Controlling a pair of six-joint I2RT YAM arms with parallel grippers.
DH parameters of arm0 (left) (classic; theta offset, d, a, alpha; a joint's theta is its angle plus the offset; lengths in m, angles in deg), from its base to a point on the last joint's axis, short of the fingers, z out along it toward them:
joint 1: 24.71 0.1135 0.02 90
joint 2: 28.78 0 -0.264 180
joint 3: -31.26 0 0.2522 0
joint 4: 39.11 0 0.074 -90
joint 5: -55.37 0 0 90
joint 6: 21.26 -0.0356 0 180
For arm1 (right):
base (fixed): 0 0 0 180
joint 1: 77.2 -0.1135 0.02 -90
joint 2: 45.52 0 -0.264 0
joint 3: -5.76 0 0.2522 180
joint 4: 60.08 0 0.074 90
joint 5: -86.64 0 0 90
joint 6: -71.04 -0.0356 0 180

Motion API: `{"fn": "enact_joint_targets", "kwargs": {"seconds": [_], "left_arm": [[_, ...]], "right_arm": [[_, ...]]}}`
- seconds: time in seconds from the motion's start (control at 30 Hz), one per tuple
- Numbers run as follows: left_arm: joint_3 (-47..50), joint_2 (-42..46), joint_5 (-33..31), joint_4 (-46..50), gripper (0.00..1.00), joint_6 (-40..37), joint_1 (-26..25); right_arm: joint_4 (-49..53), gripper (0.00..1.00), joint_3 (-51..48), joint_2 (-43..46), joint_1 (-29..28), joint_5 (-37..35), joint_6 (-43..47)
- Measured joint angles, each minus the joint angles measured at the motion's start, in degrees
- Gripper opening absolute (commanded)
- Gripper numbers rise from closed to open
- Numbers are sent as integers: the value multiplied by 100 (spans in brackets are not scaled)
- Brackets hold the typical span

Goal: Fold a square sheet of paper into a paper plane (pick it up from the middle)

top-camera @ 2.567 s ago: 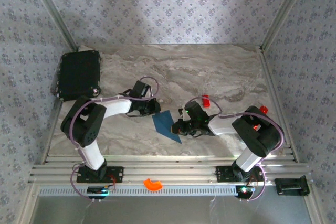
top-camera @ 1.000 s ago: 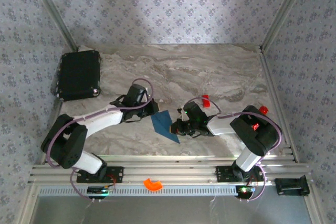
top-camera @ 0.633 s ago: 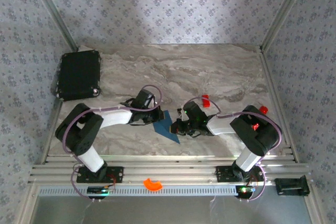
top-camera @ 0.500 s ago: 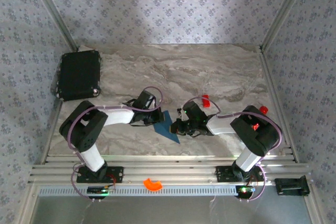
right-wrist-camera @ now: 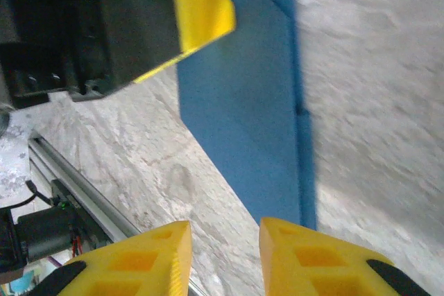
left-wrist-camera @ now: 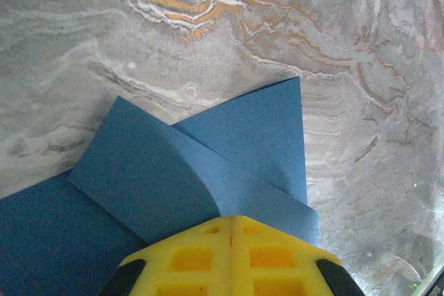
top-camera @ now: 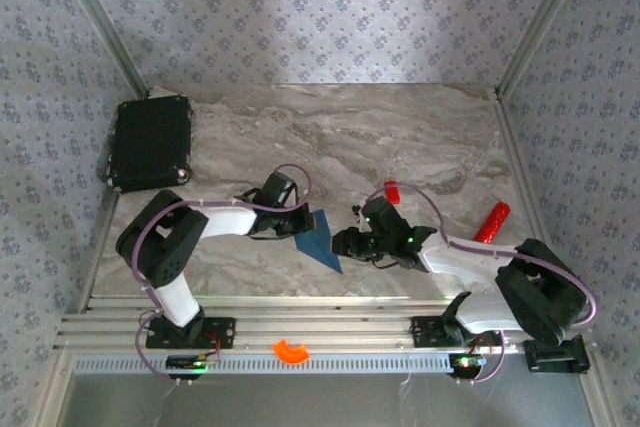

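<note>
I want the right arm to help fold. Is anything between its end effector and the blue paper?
Nothing visible. The right end effector is open, and a corner of the blue paper lies right at its fingertips. The left end effector is at the paper's far side.

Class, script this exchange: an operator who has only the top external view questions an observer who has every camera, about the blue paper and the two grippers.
Operator: Is the left gripper shut?
Observer: Yes. The left wrist view shows its yellow fingers pressed together over the square sheet of paper.
Operator: Does the sheet lie as one flat layer?
Observer: No. In the left wrist view a folded flap overlaps another layer.
Operator: And the right gripper?
Observer: The right wrist view shows it open, with nothing between its fingers.
</note>
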Motion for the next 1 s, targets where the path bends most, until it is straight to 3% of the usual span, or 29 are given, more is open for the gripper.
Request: {"fn": "enact_joint_targets", "kwargs": {"seconds": [0.37, 1.0], "left_arm": [[2, 0, 46, -9, 4, 164, 26], [164, 7, 107, -319, 4, 411, 37]], "right_arm": [[348, 39, -282, 186, -260, -63, -822], [245, 40, -431, -103, -544, -11, -1530]]}}
